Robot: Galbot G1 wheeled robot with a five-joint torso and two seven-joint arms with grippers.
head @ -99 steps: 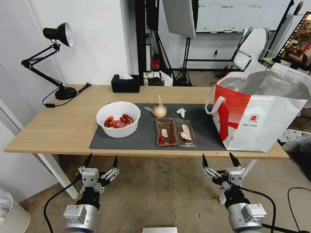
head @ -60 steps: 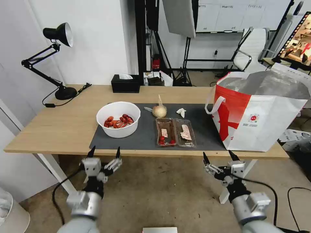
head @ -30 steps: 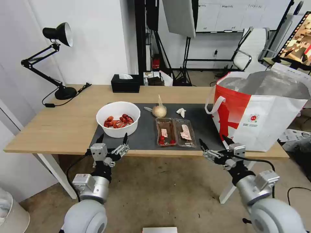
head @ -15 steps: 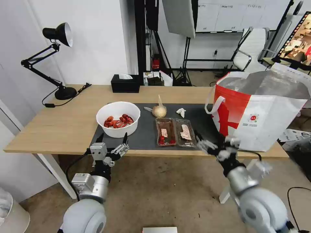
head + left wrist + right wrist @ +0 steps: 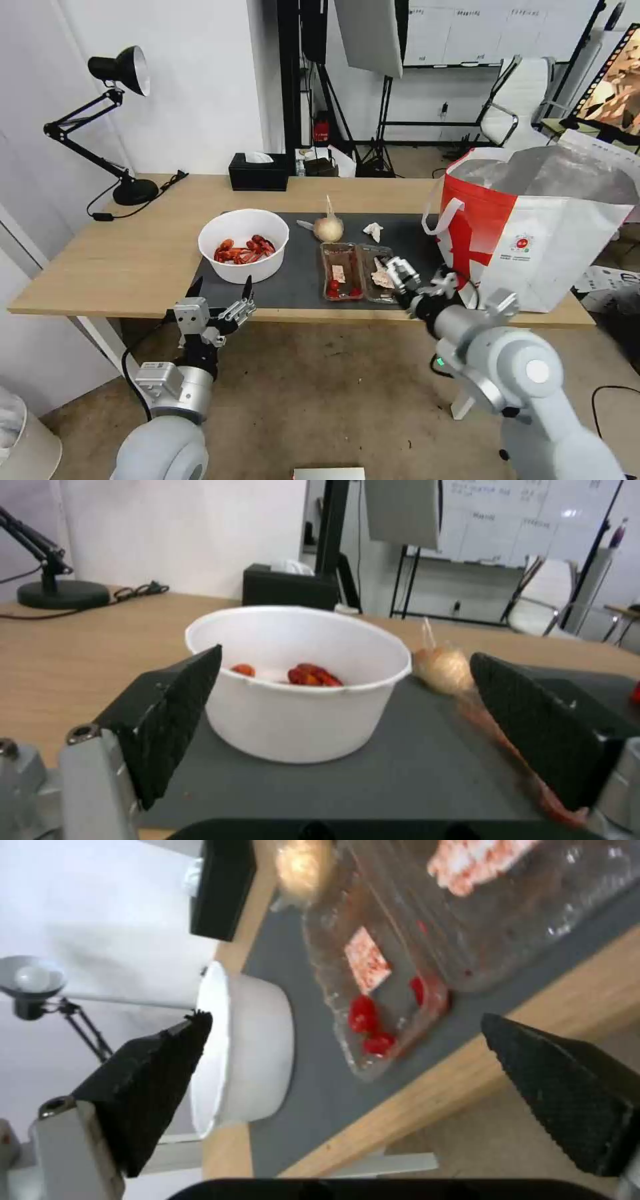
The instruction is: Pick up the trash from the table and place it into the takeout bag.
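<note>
my left gripper (image 5: 221, 301): jaws apart, at the table's (image 5: 113, 260) near edge, facing the bowl (image 5: 244, 245)
my right gripper (image 5: 417, 280): jaws apart, beside the plastic tray (image 5: 361, 272)
takeout bag (image 5: 533, 227): farther right on the table

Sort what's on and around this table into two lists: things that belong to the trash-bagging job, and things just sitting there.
Belongs to the job:
white bowl of crayfish shells
clear plastic tray
tan twisted bundle
crumpled tissue
takeout bag
table
right gripper, open by the tray
left gripper, open before the bowl

Just lying about:
desk lamp
black tissue box
</note>
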